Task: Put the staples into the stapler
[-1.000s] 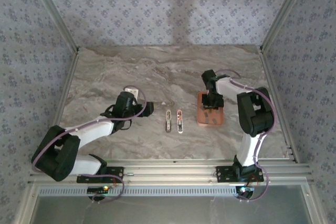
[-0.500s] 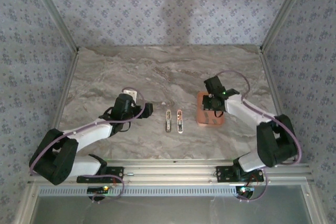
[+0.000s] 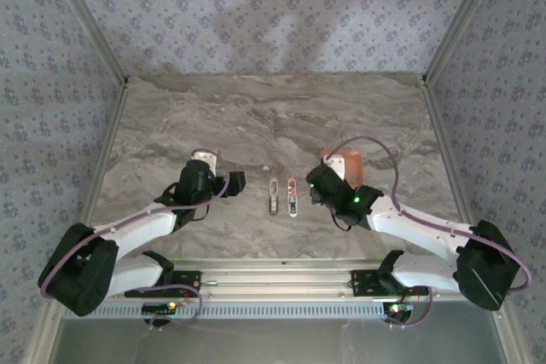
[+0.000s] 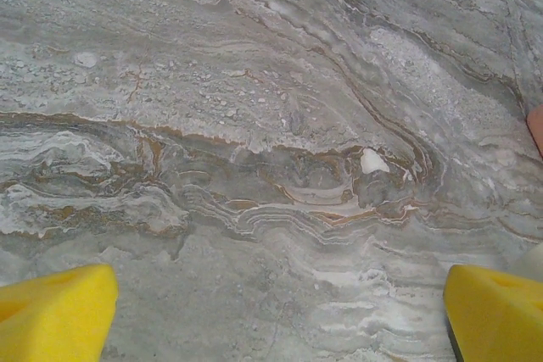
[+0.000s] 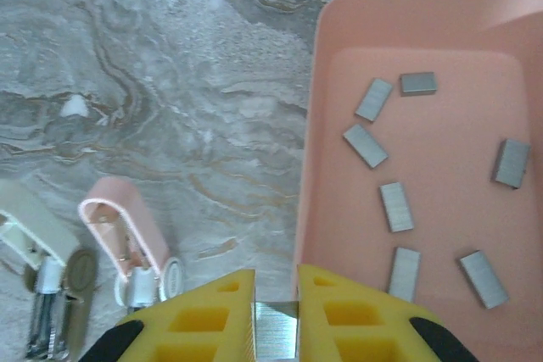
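Note:
A salmon tray holds several small grey staples. My right gripper is shut on one grey staple block, hovering by the tray's left rim. To its left lies a small pink stapler beside a white one, both lying opened. In the top view the pink stapler and white stapler lie side by side mid-table, with my right gripper just to their right. My left gripper sits left of them. It is open over bare marble.
The tray is partly covered by the right arm in the top view. A corner of the tray peeks in at the right edge of the left wrist view. Metal frame rails and patterned walls bound the marble table.
My right arm swung up and left, carrying its gripper off the tray toward the staplers with a staple block. The left gripper shifted slightly.

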Tool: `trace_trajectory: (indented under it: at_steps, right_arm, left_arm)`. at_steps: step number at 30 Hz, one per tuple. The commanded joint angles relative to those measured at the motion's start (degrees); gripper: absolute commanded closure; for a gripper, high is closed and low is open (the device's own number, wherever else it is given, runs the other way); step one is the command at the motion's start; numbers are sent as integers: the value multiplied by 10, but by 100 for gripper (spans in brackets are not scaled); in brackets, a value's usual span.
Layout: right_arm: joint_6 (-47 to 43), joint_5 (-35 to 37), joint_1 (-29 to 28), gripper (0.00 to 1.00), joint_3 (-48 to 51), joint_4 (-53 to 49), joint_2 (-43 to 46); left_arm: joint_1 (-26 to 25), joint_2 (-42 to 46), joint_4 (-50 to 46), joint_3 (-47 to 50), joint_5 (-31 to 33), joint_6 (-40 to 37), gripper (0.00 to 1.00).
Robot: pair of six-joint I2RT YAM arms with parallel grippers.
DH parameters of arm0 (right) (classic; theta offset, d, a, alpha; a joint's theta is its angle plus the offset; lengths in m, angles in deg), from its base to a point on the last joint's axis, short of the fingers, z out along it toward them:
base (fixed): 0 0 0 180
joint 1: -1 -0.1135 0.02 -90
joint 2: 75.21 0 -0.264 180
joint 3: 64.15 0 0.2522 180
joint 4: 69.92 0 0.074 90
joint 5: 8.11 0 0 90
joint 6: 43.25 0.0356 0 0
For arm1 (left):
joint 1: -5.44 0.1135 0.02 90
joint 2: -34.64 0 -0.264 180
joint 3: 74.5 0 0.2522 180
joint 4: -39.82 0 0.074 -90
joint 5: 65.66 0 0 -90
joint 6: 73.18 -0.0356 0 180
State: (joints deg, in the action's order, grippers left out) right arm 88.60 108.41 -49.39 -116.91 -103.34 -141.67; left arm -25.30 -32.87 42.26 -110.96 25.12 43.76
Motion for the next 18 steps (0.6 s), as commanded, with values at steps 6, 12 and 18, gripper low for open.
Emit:
trace_trajectory:
  at_steps: [6, 12, 18]
  right_arm:
    - [61, 39, -64, 84, -41, -18, -83]
    - [54, 22, -82, 84, -78, -26, -141]
    - [53, -22, -81, 84, -109, -32, -182]
  left_arm:
    - [3, 5, 24, 15, 4, 12, 2]
    - [4, 2, 23, 17, 16, 9, 2]
    - [4, 6, 17, 20, 26, 15, 2]
